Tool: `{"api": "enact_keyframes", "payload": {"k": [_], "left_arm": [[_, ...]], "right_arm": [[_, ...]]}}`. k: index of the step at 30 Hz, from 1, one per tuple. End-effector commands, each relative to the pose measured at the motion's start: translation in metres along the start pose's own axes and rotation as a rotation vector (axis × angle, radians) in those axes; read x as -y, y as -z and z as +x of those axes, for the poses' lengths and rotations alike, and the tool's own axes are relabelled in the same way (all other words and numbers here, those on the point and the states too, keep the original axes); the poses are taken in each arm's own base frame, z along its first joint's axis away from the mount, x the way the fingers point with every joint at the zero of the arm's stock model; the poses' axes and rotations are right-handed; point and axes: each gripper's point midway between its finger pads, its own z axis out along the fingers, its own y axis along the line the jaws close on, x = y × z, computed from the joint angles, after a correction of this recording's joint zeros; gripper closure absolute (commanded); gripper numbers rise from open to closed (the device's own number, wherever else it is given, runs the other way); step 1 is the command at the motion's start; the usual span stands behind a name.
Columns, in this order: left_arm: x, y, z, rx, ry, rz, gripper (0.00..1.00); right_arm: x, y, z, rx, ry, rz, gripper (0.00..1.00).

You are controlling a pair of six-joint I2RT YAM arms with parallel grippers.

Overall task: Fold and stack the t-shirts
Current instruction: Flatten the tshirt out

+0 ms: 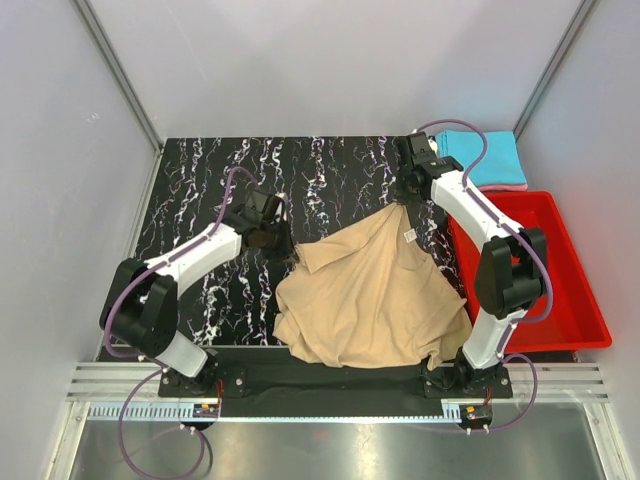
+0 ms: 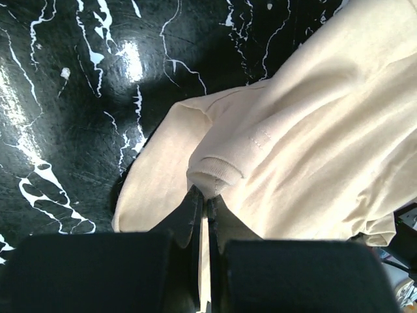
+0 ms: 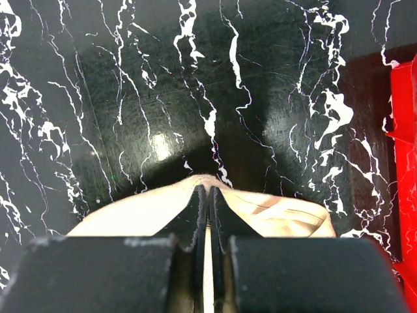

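Note:
A tan t-shirt (image 1: 365,295) hangs stretched between both arms over the black marbled table, its lower part bunched near the front edge. My left gripper (image 1: 290,253) is shut on its left corner; in the left wrist view the left gripper (image 2: 208,199) pinches a rolled hem of the tan t-shirt (image 2: 313,124). My right gripper (image 1: 402,203) is shut on the upper right corner, near the small neck label (image 1: 410,235). Seen from the right wrist, the right gripper (image 3: 208,189) clamps an edge of the tan t-shirt (image 3: 280,215). Folded cyan (image 1: 478,157) and pink (image 1: 500,186) t-shirts lie stacked at the back right.
A red plastic bin (image 1: 565,300) stands along the table's right side, its edge also in the right wrist view as the red bin (image 3: 402,130). Grey enclosure walls surround the black marbled table (image 1: 200,180).

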Motion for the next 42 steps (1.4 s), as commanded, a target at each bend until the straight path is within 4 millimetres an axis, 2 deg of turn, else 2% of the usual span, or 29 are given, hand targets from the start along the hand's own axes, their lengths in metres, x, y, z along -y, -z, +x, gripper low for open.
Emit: {"api": "enact_keyframes", "payload": {"k": [1, 3, 4, 6, 8, 9, 11, 12, 13, 14, 15, 16, 18, 20, 22, 23, 26, 29, 30, 31, 33, 34, 35, 37, 40, 41, 42], "left_arm": [[0.023, 0.014, -0.033, 0.090, -0.010, 0.059, 1.00], [0.027, 0.022, -0.047, 0.119, -0.020, 0.056, 1.00], [0.028, 0.025, -0.052, 0.131, -0.025, 0.053, 1.00], [0.035, 0.032, -0.061, 0.153, -0.040, 0.058, 1.00], [0.039, 0.032, -0.062, 0.151, -0.039, 0.079, 1.00], [0.038, 0.030, -0.062, 0.145, -0.036, 0.072, 1.00], [0.021, 0.015, -0.061, 0.122, -0.010, -0.002, 1.00], [0.012, 0.011, -0.063, 0.112, 0.015, -0.021, 1.00], [0.001, -0.002, -0.060, 0.071, 0.036, -0.044, 1.00], [-0.006, -0.007, -0.058, 0.051, 0.060, -0.062, 1.00], [-0.017, -0.011, -0.061, 0.051, 0.085, -0.082, 1.00], [-0.025, -0.015, -0.061, 0.045, 0.102, -0.095, 1.00], [-0.034, -0.019, -0.068, 0.040, 0.143, -0.070, 1.00], [-0.031, -0.020, -0.078, 0.037, 0.146, -0.019, 1.00], [-0.033, -0.024, -0.082, -0.003, 0.172, 0.031, 1.00], [-0.034, -0.023, -0.090, 0.005, 0.186, 0.048, 1.00], [-0.029, -0.028, -0.096, -0.022, 0.220, 0.137, 0.98], [-0.029, -0.032, -0.102, -0.051, 0.238, 0.196, 0.91], [-0.031, -0.037, -0.100, -0.070, 0.246, 0.199, 0.89], [-0.032, -0.038, -0.100, -0.077, 0.251, 0.198, 0.80], [-0.035, -0.037, -0.102, -0.075, 0.260, 0.194, 0.70], [-0.036, -0.034, -0.102, -0.069, 0.262, 0.189, 0.59], [-0.040, -0.032, -0.103, -0.063, 0.270, 0.176, 0.55], [-0.047, -0.021, -0.111, -0.011, 0.270, 0.131, 0.48], [-0.074, 0.002, -0.127, 0.099, 0.335, 0.027, 0.38], [-0.089, 0.006, -0.126, 0.120, 0.391, 0.004, 0.31], [-0.093, 0.015, -0.130, 0.158, 0.407, 0.003, 0.30]], "right_arm": [[-0.011, 0.013, -0.029, 0.071, 0.015, -0.045, 1.00], [-0.010, 0.012, -0.031, 0.072, 0.012, -0.039, 1.00], [-0.008, 0.010, -0.031, 0.071, 0.013, -0.040, 0.95], [-0.007, 0.005, -0.030, 0.058, 0.007, -0.037, 0.74], [-0.005, 0.006, -0.030, 0.032, -0.022, -0.027, 0.58], [-0.005, 0.011, -0.028, 0.015, -0.041, -0.022, 0.55], [-0.018, 0.016, -0.018, -0.017, -0.135, -0.071, 0.49], [-0.036, 0.019, -0.003, -0.033, -0.132, -0.118, 0.40], [-0.051, 0.020, 0.008, -0.046, -0.150, -0.139, 0.39], [-0.063, 0.021, 0.018, -0.055, -0.139, -0.157, 0.38], [-0.094, 0.019, 0.040, -0.068, -0.089, -0.224, 0.38], [-0.109, 0.018, 0.049, -0.060, -0.010, -0.276, 0.39], [-0.146, 0.011, 0.073, -0.022, 0.184, -0.388, 0.47], [-0.164, 0.008, 0.084, 0.017, 0.304, -0.474, 0.50], [-0.185, 0.009, 0.104, 0.096, 0.484, -0.591, 0.45], [-0.192, 0.010, 0.105, 0.131, 0.515, -0.625, 0.45], [-0.200, 0.010, 0.121, 0.138, 0.611, -0.678, 0.44], [-0.213, 0.002, 0.135, 0.176, 0.713, -0.659, 0.44], [-0.213, -0.002, 0.134, 0.200, 0.767, -0.630, 0.44], [-0.217, -0.003, 0.138, 0.203, 0.792, -0.624, 0.44], [-0.228, -0.001, 0.146, 0.214, 0.855, -0.622, 0.44], [-0.230, -0.001, 0.146, 0.229, 0.872, -0.602, 0.44], [-0.236, 0.003, 0.152, 0.238, 0.899, -0.601, 0.44], [-0.242, 0.006, 0.152, 0.269, 0.945, -0.581, 0.44], [-0.250, 0.008, 0.156, 0.291, 0.995, -0.558, 0.44], [-0.253, 0.008, 0.155, 0.297, 0.998, -0.557, 0.44], [-0.254, 0.008, 0.156, 0.298, 1.002, -0.551, 0.44]]}}
